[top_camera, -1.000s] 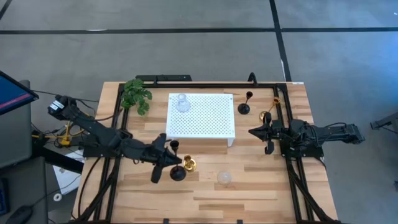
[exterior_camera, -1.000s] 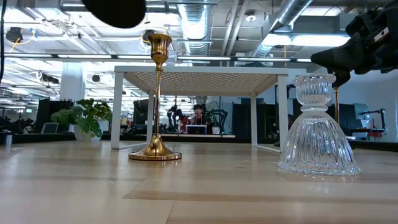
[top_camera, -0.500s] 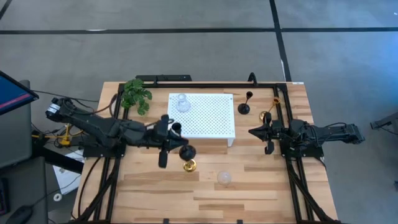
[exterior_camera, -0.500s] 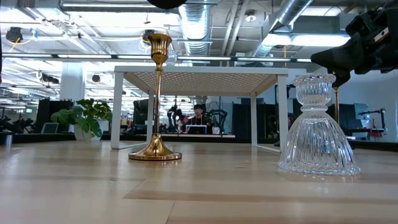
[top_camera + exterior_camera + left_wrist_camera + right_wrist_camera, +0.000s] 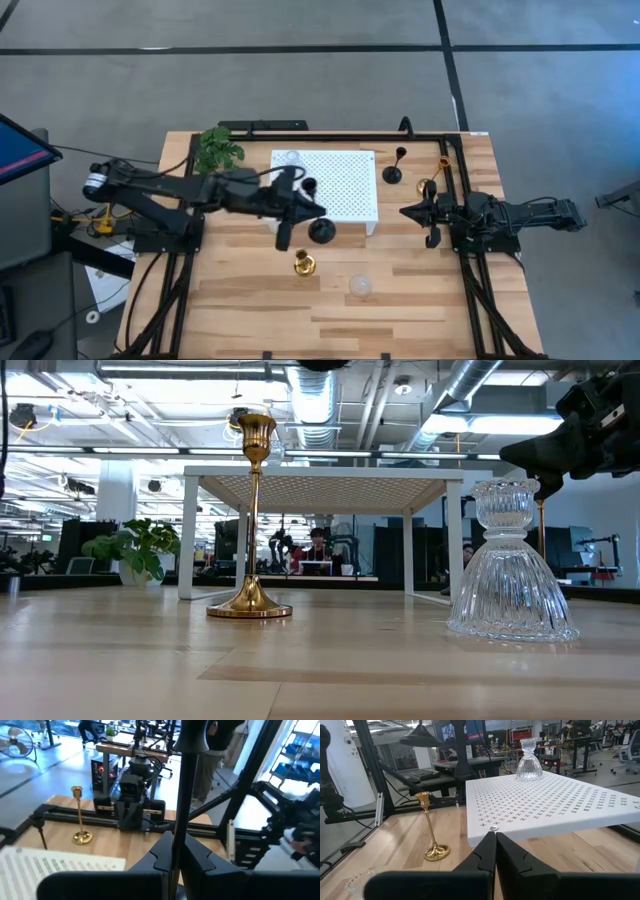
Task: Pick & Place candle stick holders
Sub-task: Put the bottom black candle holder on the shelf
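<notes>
From above, a light wooden table (image 5: 400, 290) stands on a grey floor (image 5: 300, 90). It carries a white platform (image 5: 340, 190), a green plant (image 5: 218, 152) and six candle holders: two black, two gold, two glass. The left end effector (image 5: 300, 205) is clamped on a black candle holder (image 5: 320, 231), held over the platform's front edge. The right end effector (image 5: 408, 213) rests shut and empty beside the platform.

At table level, a gold candle holder (image 5: 250, 520) and a ribbed glass candle holder (image 5: 512, 565) stand before an office.

Glossy gold metal holder (image 5: 248, 520), ribbed clear glass holder (image 5: 512, 565), pale wood table (image 5: 320, 670).
</notes>
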`<action>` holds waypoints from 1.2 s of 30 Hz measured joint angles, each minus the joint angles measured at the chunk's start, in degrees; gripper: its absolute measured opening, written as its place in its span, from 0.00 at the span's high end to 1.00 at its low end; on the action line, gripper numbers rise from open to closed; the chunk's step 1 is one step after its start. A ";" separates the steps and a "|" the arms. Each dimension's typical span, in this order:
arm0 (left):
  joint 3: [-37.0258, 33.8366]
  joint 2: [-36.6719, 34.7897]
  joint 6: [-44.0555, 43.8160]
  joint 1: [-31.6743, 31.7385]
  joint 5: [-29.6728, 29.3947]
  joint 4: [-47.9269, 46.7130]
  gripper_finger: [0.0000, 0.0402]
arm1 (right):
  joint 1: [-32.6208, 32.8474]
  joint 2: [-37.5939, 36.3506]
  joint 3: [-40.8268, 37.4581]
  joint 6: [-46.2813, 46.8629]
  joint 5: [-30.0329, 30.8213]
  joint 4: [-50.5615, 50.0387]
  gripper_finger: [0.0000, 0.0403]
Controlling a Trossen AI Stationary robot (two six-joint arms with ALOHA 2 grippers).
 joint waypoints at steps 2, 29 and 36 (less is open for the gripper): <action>2.49 2.19 1.72 1.15 1.27 -0.08 0.96 | -0.01 0.01 0.02 0.00 0.00 0.00 1.00; 13.10 15.07 8.29 18.63 -2.43 -1.49 0.96 | -0.01 0.01 0.02 0.00 0.00 0.00 1.00; 13.08 16.14 9.81 19.84 -9.04 -3.31 0.96 | -0.01 -0.01 0.02 0.00 -0.02 0.00 1.00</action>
